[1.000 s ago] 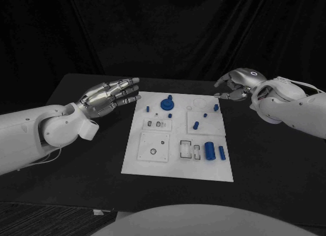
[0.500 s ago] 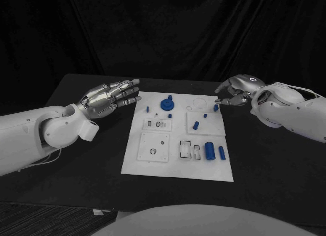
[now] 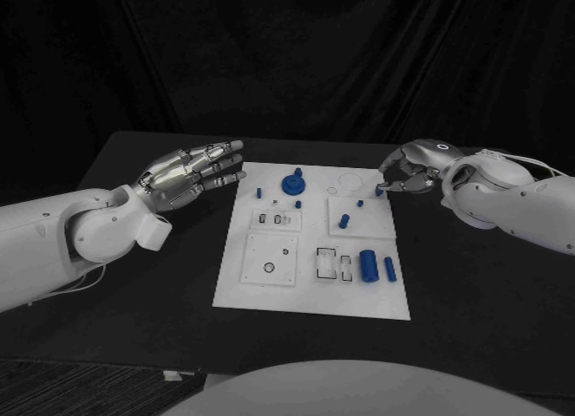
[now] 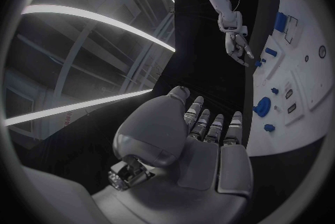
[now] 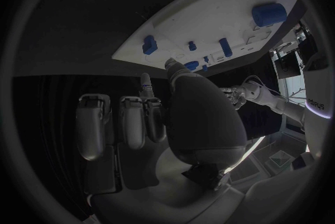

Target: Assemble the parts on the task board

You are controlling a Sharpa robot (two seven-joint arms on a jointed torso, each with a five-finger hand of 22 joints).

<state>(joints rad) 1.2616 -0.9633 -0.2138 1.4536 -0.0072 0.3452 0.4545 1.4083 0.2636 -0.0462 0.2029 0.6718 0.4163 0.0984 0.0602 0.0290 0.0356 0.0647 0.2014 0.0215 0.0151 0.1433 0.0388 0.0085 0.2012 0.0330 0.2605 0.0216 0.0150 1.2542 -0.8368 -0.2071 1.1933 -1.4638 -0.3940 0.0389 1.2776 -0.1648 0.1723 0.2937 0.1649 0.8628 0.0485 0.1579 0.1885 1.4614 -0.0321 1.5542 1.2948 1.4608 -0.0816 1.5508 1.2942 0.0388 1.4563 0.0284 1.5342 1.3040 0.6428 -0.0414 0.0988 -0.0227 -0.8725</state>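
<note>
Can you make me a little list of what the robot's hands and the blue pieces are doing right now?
left hand: open, fingers spread, above the table beside the board's far left corner, holding nothing
right hand: fingers curled at the board's far right edge, by a small blue peg; whether it holds the peg cannot be told
task board: white plate in the middle of the black table
round blue part: at the board's far end
blue cylinders: lying side by side near the board's right edge

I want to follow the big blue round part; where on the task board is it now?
In the head view the big blue round part stands near the far edge of the task board, left of the middle, between the left hand and right hand.
</note>
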